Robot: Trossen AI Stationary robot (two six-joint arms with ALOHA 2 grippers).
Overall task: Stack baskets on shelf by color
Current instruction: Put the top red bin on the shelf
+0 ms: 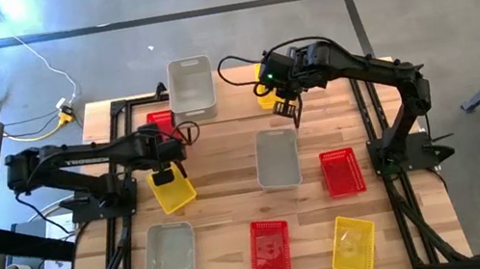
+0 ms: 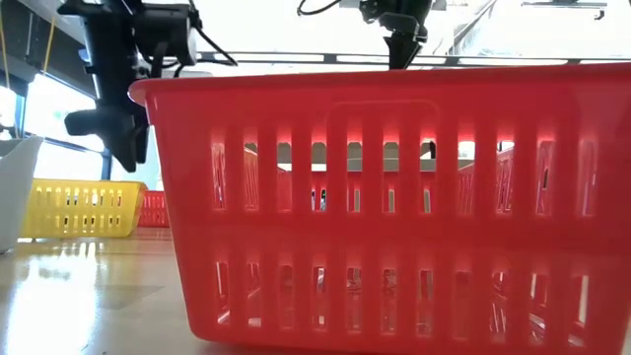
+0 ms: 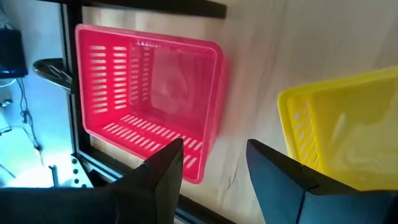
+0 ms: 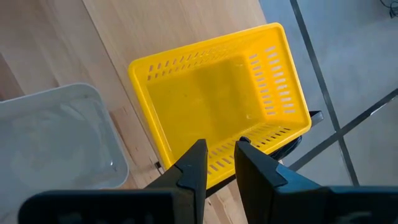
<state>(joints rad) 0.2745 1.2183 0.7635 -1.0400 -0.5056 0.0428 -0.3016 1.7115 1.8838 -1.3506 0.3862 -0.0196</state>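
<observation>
My left gripper (image 3: pixel 214 149) hangs open over the bare wood between a red basket (image 3: pixel 149 99) and a yellow basket (image 3: pixel 342 124) at the table's left, and touches neither; in the high view it stands at the yellow basket's far edge (image 1: pixel 165 173). My right gripper (image 4: pixel 217 163) hangs high over another yellow basket (image 4: pixel 217 93) at the far edge, its fingers a narrow gap apart with nothing between them. Beside that basket a pale grey basket (image 1: pixel 191 89) stands on the tabletop (image 1: pixel 236 96). The arm hides most of the far yellow basket in the high view.
Loose on the tabletop lie a grey basket (image 1: pixel 277 158) in the middle, a red one (image 1: pixel 342 172) to its right, and a grey (image 1: pixel 170 258), a red (image 1: pixel 270 247) and a yellow one (image 1: pixel 352 245) along the near edge. The near red basket (image 2: pixel 394 207) fills the low view.
</observation>
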